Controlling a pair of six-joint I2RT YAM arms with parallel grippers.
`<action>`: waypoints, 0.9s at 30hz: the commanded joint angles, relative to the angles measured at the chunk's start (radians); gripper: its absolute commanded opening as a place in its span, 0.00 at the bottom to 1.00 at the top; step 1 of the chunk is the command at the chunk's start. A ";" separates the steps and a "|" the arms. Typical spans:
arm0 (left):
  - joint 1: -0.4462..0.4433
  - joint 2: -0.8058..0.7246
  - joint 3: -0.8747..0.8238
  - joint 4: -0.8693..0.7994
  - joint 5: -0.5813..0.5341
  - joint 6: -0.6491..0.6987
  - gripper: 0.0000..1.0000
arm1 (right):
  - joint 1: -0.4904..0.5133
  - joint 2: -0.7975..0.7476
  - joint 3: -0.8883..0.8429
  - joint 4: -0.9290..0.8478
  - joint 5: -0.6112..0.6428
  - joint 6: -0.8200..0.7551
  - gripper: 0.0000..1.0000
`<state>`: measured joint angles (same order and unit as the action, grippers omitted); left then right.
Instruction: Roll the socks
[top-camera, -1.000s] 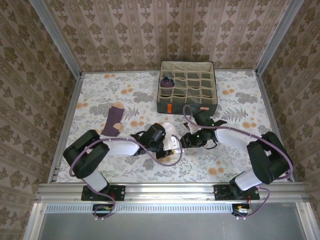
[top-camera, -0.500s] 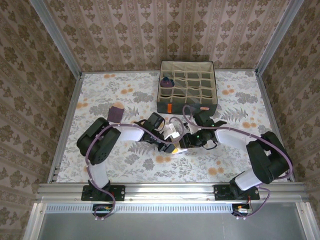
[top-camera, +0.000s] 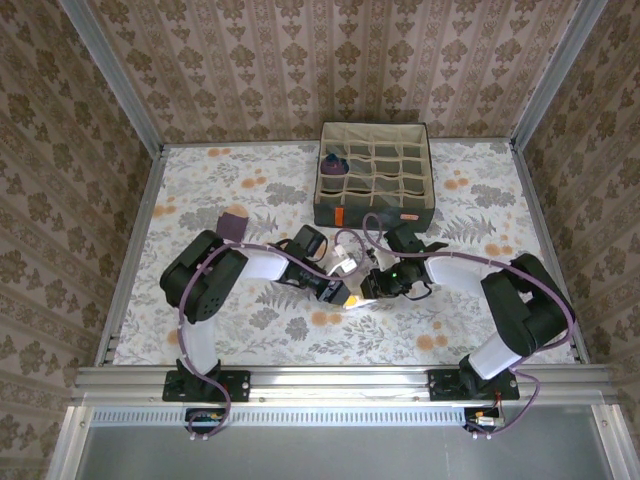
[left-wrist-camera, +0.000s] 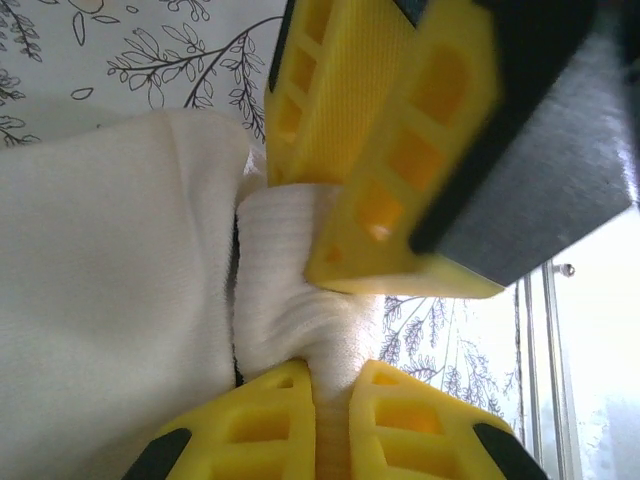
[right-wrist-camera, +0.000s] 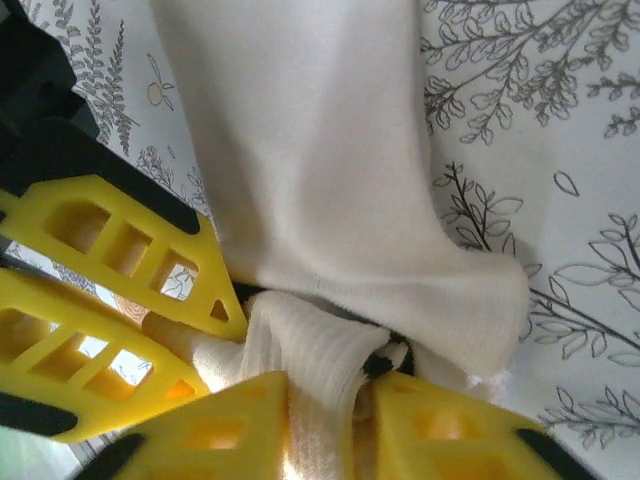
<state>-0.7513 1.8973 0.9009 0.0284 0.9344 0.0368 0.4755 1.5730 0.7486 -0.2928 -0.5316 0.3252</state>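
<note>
grey divider box (top-camera: 375, 214) on floral table (top-camera: 480, 320), far side, upright.

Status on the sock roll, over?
Left tool shut on white sock, ribbed end. Right tool pinching same end. Purple sock apart, by left arm.

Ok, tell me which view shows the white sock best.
Right wrist: the white sock lies spread out, its ribbed end bunched in the right gripper. Left wrist shows that bunched end close up; top external gives a small white patch.
</note>
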 joint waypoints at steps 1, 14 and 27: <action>-0.012 -0.041 -0.043 -0.022 -0.122 0.038 0.00 | 0.003 0.023 -0.012 -0.024 0.002 0.029 0.11; -0.217 -0.441 -0.378 0.401 -0.703 0.345 0.40 | 0.005 0.045 -0.017 -0.035 0.033 0.099 0.04; -0.352 -0.315 -0.344 0.469 -0.920 0.427 0.47 | 0.009 0.053 -0.012 -0.042 0.025 0.109 0.04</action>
<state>-1.0935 1.5425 0.5167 0.4713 0.0727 0.4316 0.4805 1.5902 0.7490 -0.2840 -0.5453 0.4229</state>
